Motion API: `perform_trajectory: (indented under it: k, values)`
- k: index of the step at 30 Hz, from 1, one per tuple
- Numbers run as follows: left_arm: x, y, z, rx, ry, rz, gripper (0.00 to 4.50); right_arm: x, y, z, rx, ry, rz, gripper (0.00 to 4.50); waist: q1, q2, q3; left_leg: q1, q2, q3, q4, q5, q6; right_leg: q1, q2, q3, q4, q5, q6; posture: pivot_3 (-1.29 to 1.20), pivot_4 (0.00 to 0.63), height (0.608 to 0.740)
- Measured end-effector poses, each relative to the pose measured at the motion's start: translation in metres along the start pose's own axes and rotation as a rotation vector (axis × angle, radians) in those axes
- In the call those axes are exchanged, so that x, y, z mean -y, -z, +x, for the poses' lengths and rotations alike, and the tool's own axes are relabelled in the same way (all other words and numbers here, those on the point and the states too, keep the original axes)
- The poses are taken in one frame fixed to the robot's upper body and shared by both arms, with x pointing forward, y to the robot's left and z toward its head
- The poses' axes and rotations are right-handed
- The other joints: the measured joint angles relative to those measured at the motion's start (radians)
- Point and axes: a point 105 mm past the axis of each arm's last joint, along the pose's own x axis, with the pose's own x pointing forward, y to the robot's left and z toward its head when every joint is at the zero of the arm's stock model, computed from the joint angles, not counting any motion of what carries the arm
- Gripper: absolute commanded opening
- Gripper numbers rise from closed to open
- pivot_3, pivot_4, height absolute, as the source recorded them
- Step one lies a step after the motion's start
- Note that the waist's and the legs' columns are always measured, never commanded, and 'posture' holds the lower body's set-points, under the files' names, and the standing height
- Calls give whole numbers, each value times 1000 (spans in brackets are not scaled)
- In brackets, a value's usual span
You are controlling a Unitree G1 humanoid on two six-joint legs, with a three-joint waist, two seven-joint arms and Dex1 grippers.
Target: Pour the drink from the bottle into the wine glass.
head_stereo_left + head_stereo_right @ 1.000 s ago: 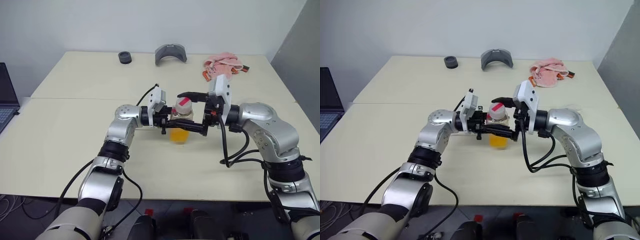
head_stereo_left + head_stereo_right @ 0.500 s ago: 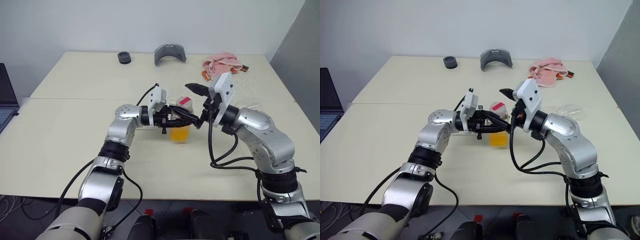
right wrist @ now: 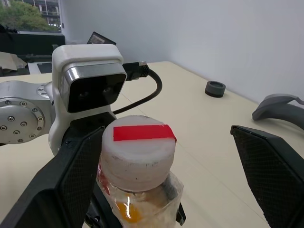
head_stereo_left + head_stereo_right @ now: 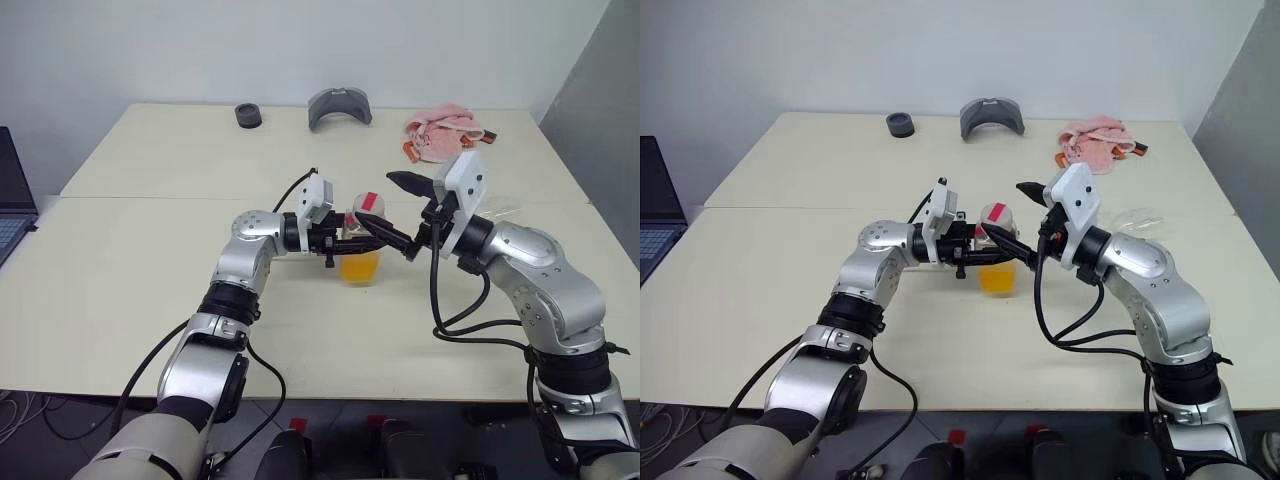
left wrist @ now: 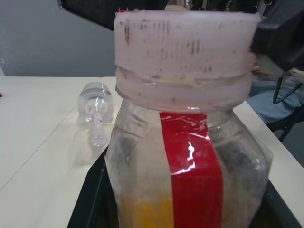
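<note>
- On the table (image 4: 150, 260) the wine glass (image 5: 97, 107) lies on its side — well apart from us, not yet ready for pouring.
- Our left gripper (image 4: 350, 238) clamps the bottle (image 4: 361, 243) upright, steadying the drink (image 4: 360, 268).
- Our right gripper (image 4: 400, 215) stands spread beside the cap (image 3: 137, 149) — presumably to unscrew it.

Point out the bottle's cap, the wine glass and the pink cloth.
cap (image 3: 137, 152), right wrist view, on its white side wall.
wine glass (image 5: 96, 99), left wrist view, on the bowl; it lies on its side.
pink cloth (image 4: 1092, 138), right eye view, on its bunched middle.
</note>
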Motion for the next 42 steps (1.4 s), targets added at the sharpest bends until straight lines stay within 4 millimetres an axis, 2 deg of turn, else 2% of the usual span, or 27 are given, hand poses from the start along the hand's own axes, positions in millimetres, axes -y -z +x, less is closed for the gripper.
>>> perform_trajectory:
  k: [5, 13, 15, 20, 25, 32, 42]
  values:
    - [-1, 1, -2, -4, -4, 1, 1674, -2, 3, -9, -12, -6, 33, 4500, 1, 0, 0, 0, 0, 0, 0, 0, 0, 0, 0, 0, 0, 0, 0, 0, 150, 740]
    - [-2, 3, -4, -5, -13, 2, 1674, -20, -2, -14, -12, -98, 93, 4500, 1, 0, 0, 0, 0, 0, 0, -1, 2, 0, 0, 0, 0, 0, 0, 0, 150, 740]
    - [-2, 4, -4, -5, -14, 0, 1674, -19, -2, -13, -11, -85, 91, 4500, 1, 0, 0, 0, 0, 0, 0, -1, 2, 0, 0, 0, 0, 0, 0, 0, 150, 740]
    - [-2, 3, -3, -4, -13, 1, 1674, -18, -12, 9, 39, -9, -1, 4500, -1, 0, 0, 0, 0, 0, 0, 0, 0, 0, 1, 0, 0, 0, 0, 0, 150, 740]
    - [-2, 3, -4, -5, -15, 2, 1674, -14, -6, 16, 31, 31, -30, 4500, 0, 0, 0, 0, 0, 0, 0, 0, -1, 0, 0, 0, 0, 0, 0, 0, 150, 740]
    - [-2, 3, -4, -5, -16, 2, 1674, -13, -4, 15, 24, 38, -45, 4500, 0, 0, 0, 0, 0, 0, 0, 0, 0, 0, 0, 0, 0, 0, 0, 0, 150, 740]
    - [-2, 4, -4, -7, -17, 1, 1672, -5, -1, 3, 19, 80, -5, 4500, 1, 0, 0, 0, 0, 0, 0, 0, 0, 0, 0, 0, 0, 0, 0, 0, 150, 740]
